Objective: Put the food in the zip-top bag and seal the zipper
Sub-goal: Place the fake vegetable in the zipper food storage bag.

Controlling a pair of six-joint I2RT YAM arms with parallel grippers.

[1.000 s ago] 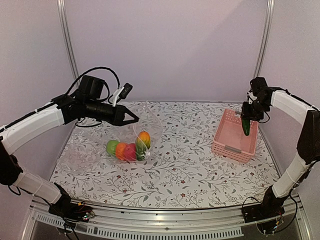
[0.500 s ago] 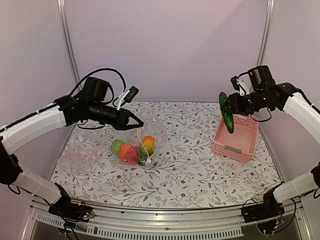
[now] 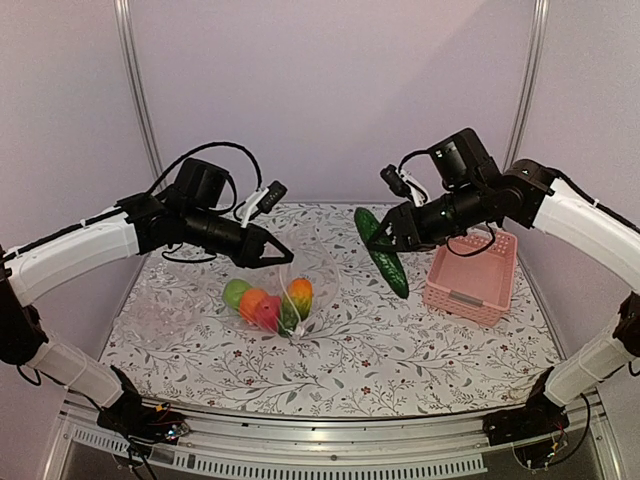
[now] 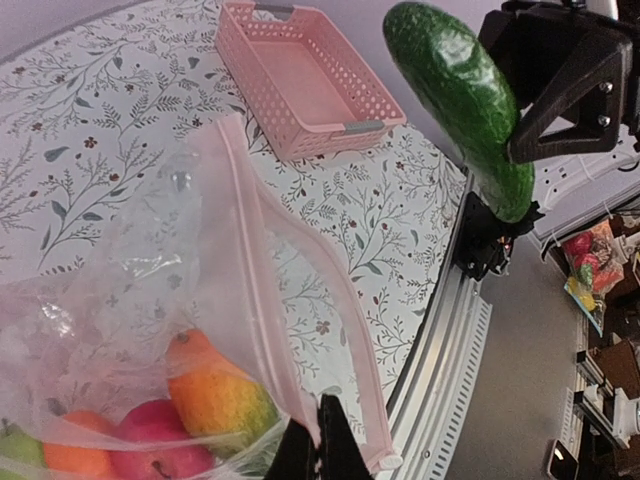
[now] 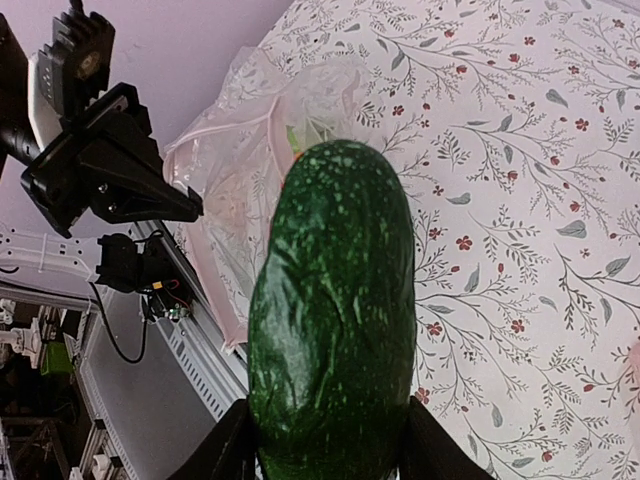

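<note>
The see-through zip-top bag (image 3: 300, 262) hangs open over the table's left middle, its pinkish zipper strip (image 4: 250, 290) pinched by my shut left gripper (image 3: 287, 254), which also shows in the left wrist view (image 4: 318, 440). Inside it lie a green apple (image 3: 235, 292), an orange (image 3: 253, 302), a red apple (image 3: 269, 311) and a mango (image 3: 299, 293). My right gripper (image 3: 393, 236) is gripping the dark green cucumber (image 3: 382, 252), held in the air to the right of the bag's mouth, hanging tilted. The cucumber fills the right wrist view (image 5: 332, 320).
The pink slatted basket (image 3: 472, 272) stands empty at the right of the table. Hazy clear film (image 3: 165, 300) lies flat on the left. The table's metal front rail (image 3: 320, 440) runs along the near edge.
My right arm has carried the cucumber left from above the pink basket to near the bag. My left gripper has shifted the bag a little to the right.
</note>
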